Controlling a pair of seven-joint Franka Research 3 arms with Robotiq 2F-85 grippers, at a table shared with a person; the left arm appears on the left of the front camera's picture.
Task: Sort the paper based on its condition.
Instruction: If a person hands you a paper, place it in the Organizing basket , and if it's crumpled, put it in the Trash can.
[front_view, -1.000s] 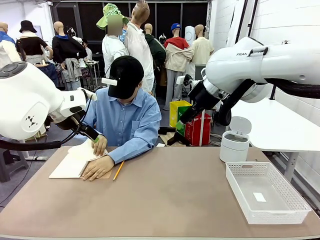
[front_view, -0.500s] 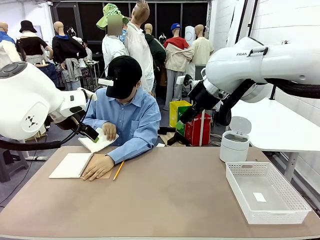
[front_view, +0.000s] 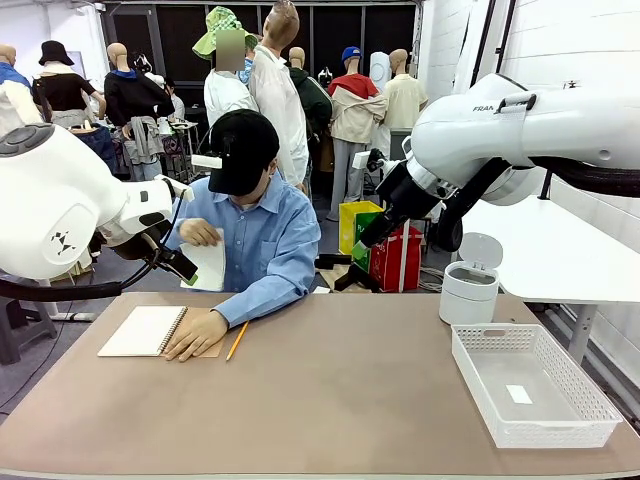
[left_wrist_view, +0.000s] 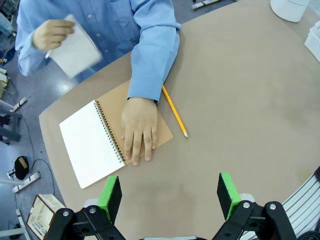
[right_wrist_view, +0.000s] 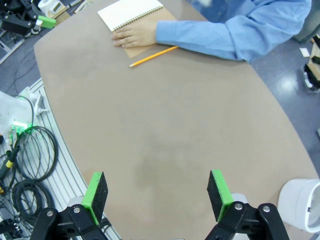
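The paper (front_view: 208, 264) is a white sheet held up in the person's hand in front of their chest, off the table; in the left wrist view the paper (left_wrist_view: 75, 47) is blurred by motion. Their other hand (front_view: 195, 335) lies flat on an open spiral notebook (front_view: 142, 330). My left gripper (left_wrist_view: 169, 196) hovers open high above the table near the notebook (left_wrist_view: 92, 142), nothing between its fingers. My right gripper (right_wrist_view: 157, 192) is open too and empty, raised over the table's middle; the front view has the right gripper (front_view: 358, 246) well above the far edge.
A yellow pencil (front_view: 237, 341) lies beside the notebook. A white mesh basket (front_view: 548, 435) with a small white tag (front_view: 519, 394) inside sits at the right front. A white lidded bin (front_view: 470, 285) stands behind it. The right arm (front_view: 520, 130) spans the upper right.
The person pulled the sheet off the notebook and lifted it from the table up to chest height. Neither arm moved.
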